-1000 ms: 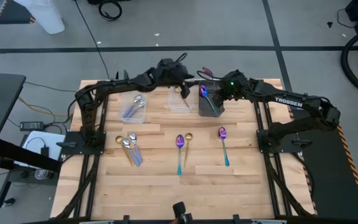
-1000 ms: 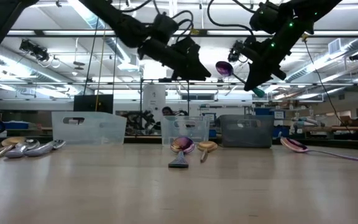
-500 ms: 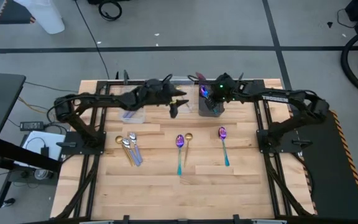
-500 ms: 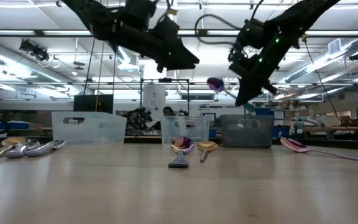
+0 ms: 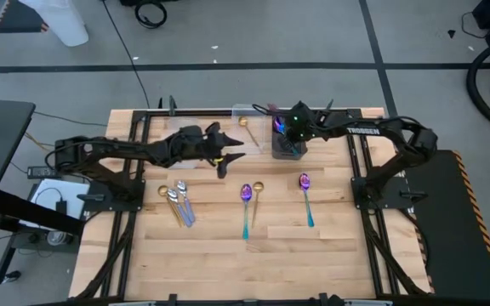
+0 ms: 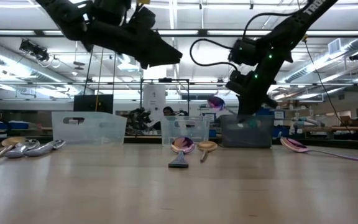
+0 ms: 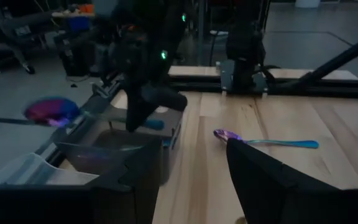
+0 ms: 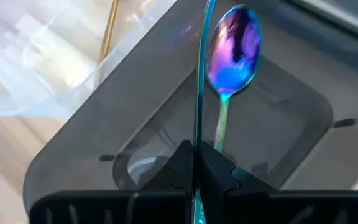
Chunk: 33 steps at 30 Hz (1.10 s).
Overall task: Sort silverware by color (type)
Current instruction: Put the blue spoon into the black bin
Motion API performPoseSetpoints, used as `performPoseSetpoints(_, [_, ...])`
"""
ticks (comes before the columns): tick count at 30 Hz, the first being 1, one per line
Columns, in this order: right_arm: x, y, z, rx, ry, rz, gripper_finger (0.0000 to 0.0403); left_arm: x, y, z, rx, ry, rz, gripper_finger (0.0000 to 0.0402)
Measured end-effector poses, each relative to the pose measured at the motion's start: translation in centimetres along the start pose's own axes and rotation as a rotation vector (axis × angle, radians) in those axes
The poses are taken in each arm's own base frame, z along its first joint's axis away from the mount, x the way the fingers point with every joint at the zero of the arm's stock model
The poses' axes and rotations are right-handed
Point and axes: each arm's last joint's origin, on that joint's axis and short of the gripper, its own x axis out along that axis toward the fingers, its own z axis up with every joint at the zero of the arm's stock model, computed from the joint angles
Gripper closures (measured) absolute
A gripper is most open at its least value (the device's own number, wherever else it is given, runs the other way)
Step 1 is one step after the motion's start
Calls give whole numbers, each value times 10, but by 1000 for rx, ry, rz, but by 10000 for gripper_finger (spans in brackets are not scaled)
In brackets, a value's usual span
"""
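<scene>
The wooden desk (image 5: pixel 330 246) carries three small bins along its far edge, with the spoons spread over its middle and left part. The left arm reaches from the left edge toward the desk's middle, and its pincer (image 5: pixel 228 159) hangs in the air with its jaws spread wide and nothing between them, above the bare wood just on the near side of the bins. The right arm comes in from the right edge to the far middle, where its pincer (image 5: pixel 293 129) sits right above the dark bin (image 5: pixel 287 149); its jaws are pinched tight on the teal handle of an iridescent spoon (image 8: pixel 232 46), whose reddish-purple bowl sticks out past the bin's far left corner. Beside the dark bin, toward the left, stands a clear bin (image 5: pixel 247 121) with a gold spoon (image 5: pixel 243 123) in it; the other clear bin lies mostly under the left arm in the high view and shows at the left in the low view (image 6: pixel 89 127). Near the left edge a cluster of silver and gold spoons (image 5: pixel 177 200) lies close together on the wood. At the desk's middle a second iridescent spoon (image 5: pixel 246 204) lies just beside another gold spoon (image 5: pixel 258 197), handles pointing toward the near edge. A third iridescent spoon (image 5: pixel 305 194) lies alone, right of that pair and on the near side of the dark bin.
</scene>
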Motion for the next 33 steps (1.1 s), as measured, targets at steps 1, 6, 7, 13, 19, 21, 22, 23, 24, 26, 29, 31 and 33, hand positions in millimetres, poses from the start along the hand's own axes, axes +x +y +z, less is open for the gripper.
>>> performPoseSetpoints(1, [2, 0, -1, -1, 6, -2, 386, -3, 0, 1, 1, -8, 2, 214])
performPoseSetpoints(6, [8, -3, -3, -4, 34, -17, 386, -16, 0, -1, 3, -44, 7, 214])
performPoseSetpoints(7, [9, -4, -3, -7, 36, -18, 386, -18, -1, -2, 4, -56, 7, 214])
performPoseSetpoints(13, [10, -5, -2, -24, 40, -20, 386, -26, -2, -13, 3, -60, 6, 214])
performPoseSetpoints(19, [11, -7, -4, -26, 57, -26, 386, -27, -2, -17, -4, -46, 5, 214])
performPoseSetpoints(21, [12, -8, -6, -19, 82, -27, 386, -27, -2, -17, -5, -48, 5, 214])
performPoseSetpoints(22, [11, -8, -7, -16, 98, -24, 386, -27, -2, -17, -5, -47, 6, 214])
performPoseSetpoints(23, [11, -9, -8, -11, 109, -25, 386, -27, -2, -17, -5, -47, 6, 214])
performPoseSetpoints(24, [11, -9, -9, -3, 116, -27, 386, -27, -2, -17, -5, -48, 6, 214])
performPoseSetpoints(26, [11, -9, -10, 12, 130, -32, 386, -27, -2, -17, -5, -48, 5, 214])
performPoseSetpoints(29, [10, -12, -11, 43, 155, -33, 386, -27, -2, -18, -6, -44, 5, 214])
performPoseSetpoints(31, [10, -13, -13, 64, 170, -40, 386, -27, -2, -18, -6, -40, 5, 214])
performPoseSetpoints(33, [10, -15, -13, 83, 182, -49, 385, -27, -3, -18, -7, -35, 2, 214])
